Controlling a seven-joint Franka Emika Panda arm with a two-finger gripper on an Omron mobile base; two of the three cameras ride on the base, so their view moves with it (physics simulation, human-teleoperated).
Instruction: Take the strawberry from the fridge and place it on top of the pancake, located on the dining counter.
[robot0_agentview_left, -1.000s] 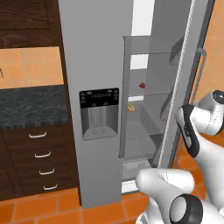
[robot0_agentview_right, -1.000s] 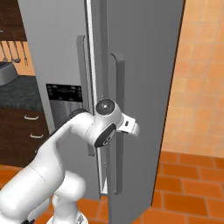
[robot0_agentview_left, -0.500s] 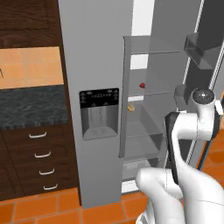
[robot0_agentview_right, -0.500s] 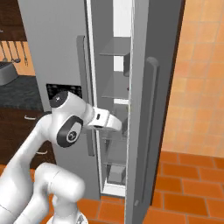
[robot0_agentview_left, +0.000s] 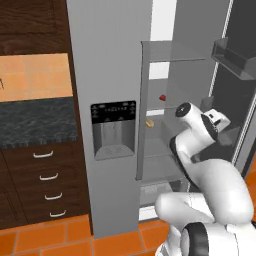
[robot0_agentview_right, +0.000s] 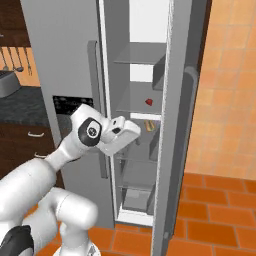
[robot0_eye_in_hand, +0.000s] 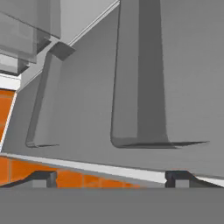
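Gripper (robot0_eye_in_hand: 109, 177) fingertips spread wide apart, nothing between them, facing smooth grey steel fridge (robot0_agentview_left: 110, 75) door panels. Right door swung open, glass shelves inside. Small yellowish food item (robot0_agentview_left: 149, 122) on a lower shelf. Strawberry (robot0_agentview_right: 149, 102), tiny glossy red lump, sits on glass shelf above it.

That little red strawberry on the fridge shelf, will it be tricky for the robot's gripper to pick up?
Probably a bit. The strawberry looks tiny and rounded, so it may roll on the smooth glass shelf if nudged. It looks light for the gripper, whose fingertips stand wide apart, so they must close far. Being fruit, it likely bruises if squeezed hard.
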